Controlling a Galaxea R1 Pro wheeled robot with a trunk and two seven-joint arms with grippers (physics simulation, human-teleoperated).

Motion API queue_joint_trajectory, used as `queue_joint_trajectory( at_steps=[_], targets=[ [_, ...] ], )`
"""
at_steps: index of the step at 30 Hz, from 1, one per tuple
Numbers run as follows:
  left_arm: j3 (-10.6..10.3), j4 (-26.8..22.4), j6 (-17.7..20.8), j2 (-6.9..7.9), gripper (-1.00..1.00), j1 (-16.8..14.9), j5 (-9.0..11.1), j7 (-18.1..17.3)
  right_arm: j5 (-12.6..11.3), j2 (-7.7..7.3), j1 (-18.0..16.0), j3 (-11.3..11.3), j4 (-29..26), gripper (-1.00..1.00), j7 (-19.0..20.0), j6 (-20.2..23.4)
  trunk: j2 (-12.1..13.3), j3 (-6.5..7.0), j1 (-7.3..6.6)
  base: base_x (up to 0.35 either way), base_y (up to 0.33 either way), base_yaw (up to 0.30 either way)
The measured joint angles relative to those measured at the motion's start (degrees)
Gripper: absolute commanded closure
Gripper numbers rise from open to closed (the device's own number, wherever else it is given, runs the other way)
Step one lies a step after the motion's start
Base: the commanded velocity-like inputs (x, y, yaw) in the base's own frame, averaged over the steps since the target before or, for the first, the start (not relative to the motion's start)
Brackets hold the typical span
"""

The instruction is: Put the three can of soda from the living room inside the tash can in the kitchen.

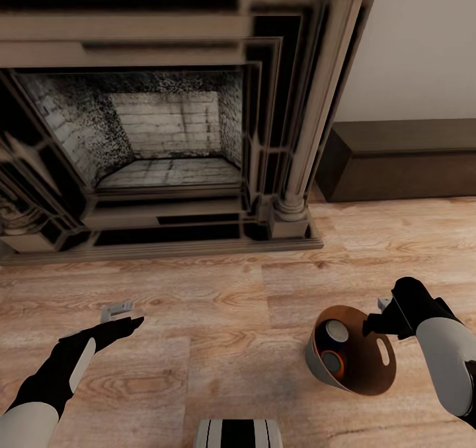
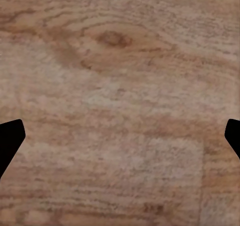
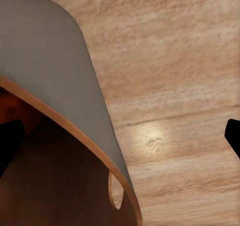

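Plank floor [image 1: 218,316], bin [image 1: 380,375] by right gripper [image 1: 378,316]

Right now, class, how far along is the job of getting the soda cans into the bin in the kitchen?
Done: at least two drink cans, one dark and one orange, lie inside the tilted grey, copper-lined bin; a third can't be made out. In hand: the right gripper is at the bin's rim. Left: the bin is by the fireplace, not the kitchen.

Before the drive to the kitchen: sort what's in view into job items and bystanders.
Job items:
- trash can, tilted
- soda cans inside it: one dark blue, one orange; a third can isn't discernible
- right gripper at its rim

Bystanders:
- fireplace
- dark bench
- wood floor
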Motion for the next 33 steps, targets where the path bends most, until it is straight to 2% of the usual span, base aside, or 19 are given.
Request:
queue_joint_trajectory(
  at_steps=[5, 13, 18, 28, 33],
  targets=[
    [0.00, 0.00, -0.05, 0.00, -1.00, -0.01, 0.00, 0.00, 0.01, 0.04, 0.05, 0.00, 0.00, -1.00, 0.00, 0.00, 0.00, 0.00, 0.00, 0.000, 0.000, 0.000],
    [-0.07, 0.02, -0.03, 0.00, -1.00, 0.02, 0.00, -0.10, 0.00, 0.05, 0.08, 0.00, 0.00, -1.00, 0.05, 0.00, 0.10, 1.77, -0.21, 0.000, 0.000, 0.000],
    [-0.09, 2.25, -0.14, 0.00, -1.00, -0.01, 0.02, -0.17, -0.07, 0.07, 0.08, 0.00, 0.06, -1.00, -0.01, 0.00, 0.17, 2.87, -0.34, 0.000, 0.000, 0.000],
    [-0.10, 3.11, -0.20, 0.00, -1.00, -0.02, 0.00, -0.17, -0.04, 0.00, 0.42, 0.00, 0.01, -1.00, 0.00, 0.00, 0.30, 5.09, -0.60, 0.000, 0.000, 0.000],
    [-0.64, 3.25, -0.21, 0.00, -1.00, -0.02, 0.00, -0.16, -0.05, -0.01, 0.72, 0.00, 0.03, -1.00, 0.02, 0.00, 0.37, 6.20, -0.73, 0.000, 0.000, 0.000]
  ],
)
